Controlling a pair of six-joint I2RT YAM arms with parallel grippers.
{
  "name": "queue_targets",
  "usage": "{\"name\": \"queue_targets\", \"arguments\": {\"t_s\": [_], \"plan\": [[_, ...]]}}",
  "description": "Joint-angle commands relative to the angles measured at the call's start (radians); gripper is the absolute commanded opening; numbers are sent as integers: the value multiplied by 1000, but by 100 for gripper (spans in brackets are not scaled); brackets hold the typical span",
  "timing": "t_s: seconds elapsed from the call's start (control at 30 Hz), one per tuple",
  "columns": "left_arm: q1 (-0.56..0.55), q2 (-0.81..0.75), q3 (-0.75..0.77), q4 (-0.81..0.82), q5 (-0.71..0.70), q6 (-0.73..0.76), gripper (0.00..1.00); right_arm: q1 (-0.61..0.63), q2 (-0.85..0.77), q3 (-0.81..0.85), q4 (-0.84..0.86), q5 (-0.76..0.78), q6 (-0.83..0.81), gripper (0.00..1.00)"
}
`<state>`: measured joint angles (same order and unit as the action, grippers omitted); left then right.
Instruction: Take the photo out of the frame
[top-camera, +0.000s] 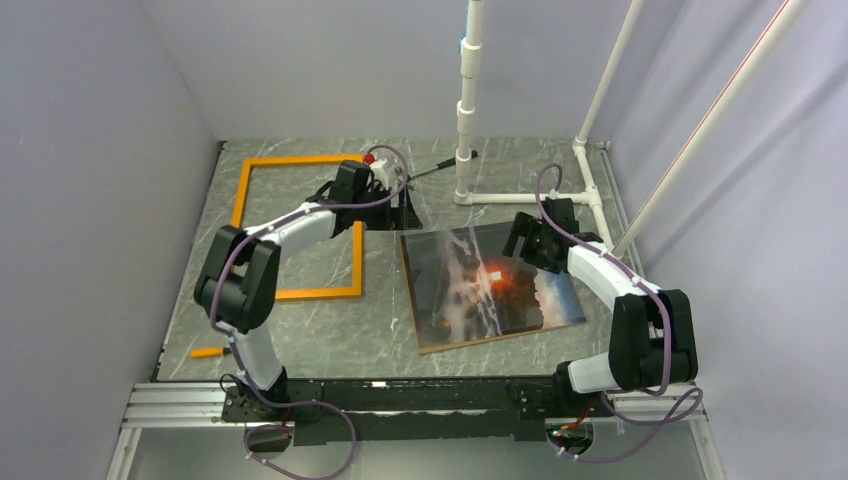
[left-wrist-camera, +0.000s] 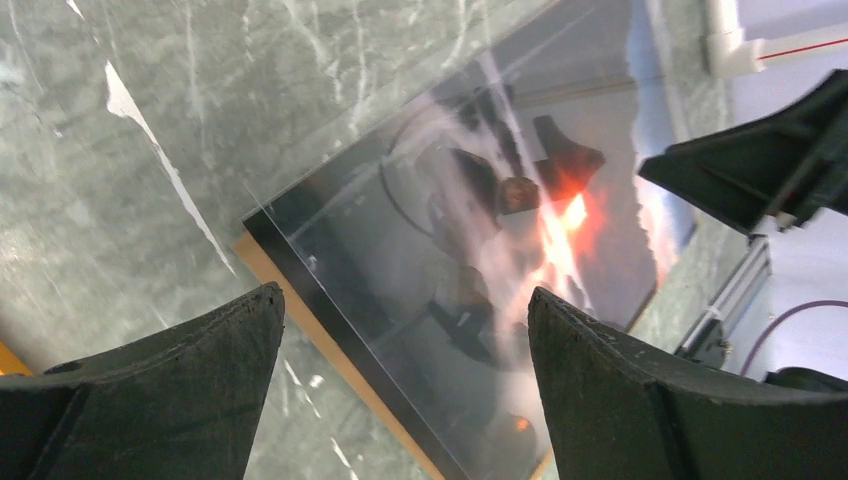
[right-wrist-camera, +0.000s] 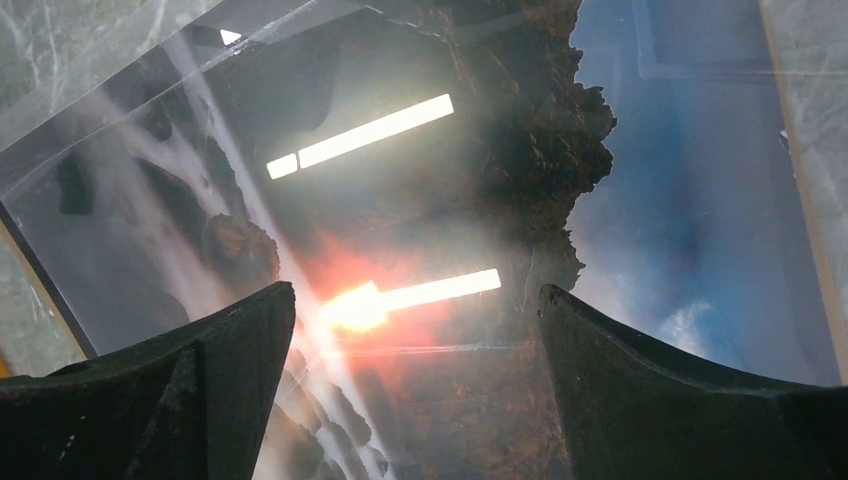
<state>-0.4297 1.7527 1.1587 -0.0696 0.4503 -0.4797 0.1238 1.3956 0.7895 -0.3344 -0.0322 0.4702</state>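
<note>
So from above, the photo (top-camera: 490, 288) lies flat on the surface (top-camera: 300, 340), beside the frame (top-camera: 295, 159), not touching. Left wrist: our left hand (left-wrist-camera: 402, 298) is spread wide, empty. Right wrist: right hand (right-wrist-camera: 415, 292) gapes over it too. We'd lift straight up to avoid dragging it.

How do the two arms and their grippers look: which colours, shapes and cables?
The left arm and right arm have white rounded link shells between bulky black joint housings. A purple cable loops from each base along the arm. The left gripper and right gripper each carry two matte black, wedge-shaped fingers. No sleeves cover them.
</note>
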Motion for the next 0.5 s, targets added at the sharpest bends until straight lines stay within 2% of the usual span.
{"name": "queue_targets", "arguments": {"t_s": [0.0,0.1,0.47], "plan": [[5,116,134,-111,1,128,93,-3,4,-9,59,-29,-22,92],[3,198,199,-151,15,127,93,-3,5,-10,61,-38,-25,92],[3,273,198,-88,58,126,93,-3,5,-23,69,-45,-29,92]]}}
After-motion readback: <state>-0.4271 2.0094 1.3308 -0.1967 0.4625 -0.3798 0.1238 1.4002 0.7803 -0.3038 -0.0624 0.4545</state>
